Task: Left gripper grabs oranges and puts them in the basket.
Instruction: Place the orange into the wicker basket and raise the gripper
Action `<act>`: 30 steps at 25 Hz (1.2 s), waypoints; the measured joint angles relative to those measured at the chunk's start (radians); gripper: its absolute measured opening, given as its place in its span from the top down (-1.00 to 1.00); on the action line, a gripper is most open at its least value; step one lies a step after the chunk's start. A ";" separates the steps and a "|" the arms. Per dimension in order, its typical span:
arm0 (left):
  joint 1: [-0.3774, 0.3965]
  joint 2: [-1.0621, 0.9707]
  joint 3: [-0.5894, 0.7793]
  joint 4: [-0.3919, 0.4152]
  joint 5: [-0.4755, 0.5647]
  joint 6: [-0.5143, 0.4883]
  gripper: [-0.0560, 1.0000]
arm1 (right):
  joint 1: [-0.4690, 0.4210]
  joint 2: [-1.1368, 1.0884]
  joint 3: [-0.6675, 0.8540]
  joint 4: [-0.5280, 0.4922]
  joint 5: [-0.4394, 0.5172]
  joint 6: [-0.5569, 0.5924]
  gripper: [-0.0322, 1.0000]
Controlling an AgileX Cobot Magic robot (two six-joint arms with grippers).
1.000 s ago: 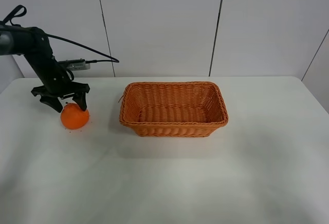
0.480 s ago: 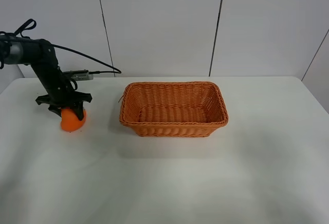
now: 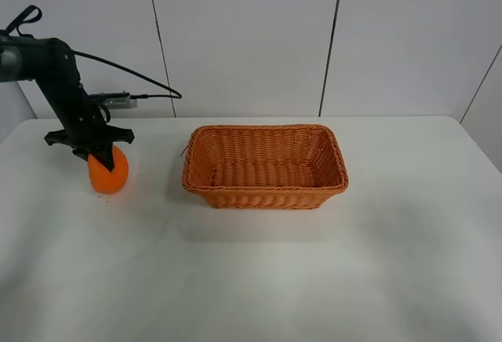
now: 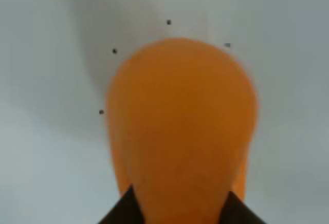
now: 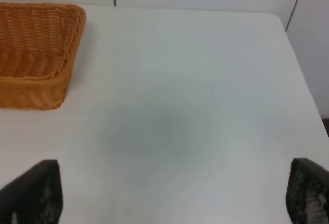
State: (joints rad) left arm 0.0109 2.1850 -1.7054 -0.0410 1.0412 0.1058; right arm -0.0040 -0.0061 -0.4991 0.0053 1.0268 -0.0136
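Observation:
The orange (image 3: 108,174) is at the left of the white table, left of the wicker basket (image 3: 265,198). My left gripper (image 3: 97,154) comes down on it from above and is shut on it; the fruit hangs just above the table. In the left wrist view the orange (image 4: 180,126) fills the middle, with the gripper (image 4: 177,209) and its two black fingertips (image 4: 121,213) pressed against its sides. The basket holds nothing. My right gripper (image 5: 169,198) is open over bare table, right of the basket (image 5: 36,54); it is out of the exterior high view.
The white table (image 3: 259,279) has a grey panelled wall close behind it. Black cables (image 3: 133,75) trail from the left arm toward the wall. A few small dark specks (image 4: 114,51) lie on the table around the orange.
My left gripper came down over the orange and shut on it. It has since risen a little, with the orange in it.

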 joint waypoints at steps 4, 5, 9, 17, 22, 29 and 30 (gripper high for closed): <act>0.000 -0.076 -0.088 -0.003 0.071 -0.020 0.46 | 0.000 0.000 0.000 0.000 0.000 0.000 -0.41; 0.000 -0.090 -0.110 -0.004 0.088 -0.024 0.46 | 0.000 0.000 0.000 0.000 0.000 0.000 -0.41; -0.002 -0.120 -0.174 -0.005 0.145 -0.036 0.46 | 0.000 0.000 0.000 0.000 0.000 0.000 -0.41; -0.175 -0.120 -0.305 0.000 0.148 -0.054 0.46 | 0.000 0.000 0.000 0.000 0.000 0.000 -0.41; -0.319 -0.113 -0.323 -0.007 0.146 -0.058 0.46 | 0.000 0.000 0.000 0.000 0.000 0.000 -0.41; -0.468 -0.035 -0.345 -0.008 0.102 -0.071 0.46 | 0.000 0.000 0.000 0.000 0.000 0.000 -0.41; -0.488 -0.015 -0.357 -0.008 0.092 -0.071 0.46 | 0.000 0.000 0.000 0.000 0.000 0.000 -0.41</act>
State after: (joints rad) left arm -0.4775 2.1704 -2.0624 -0.0492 1.1329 0.0345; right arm -0.0040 -0.0061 -0.4991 0.0053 1.0268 -0.0136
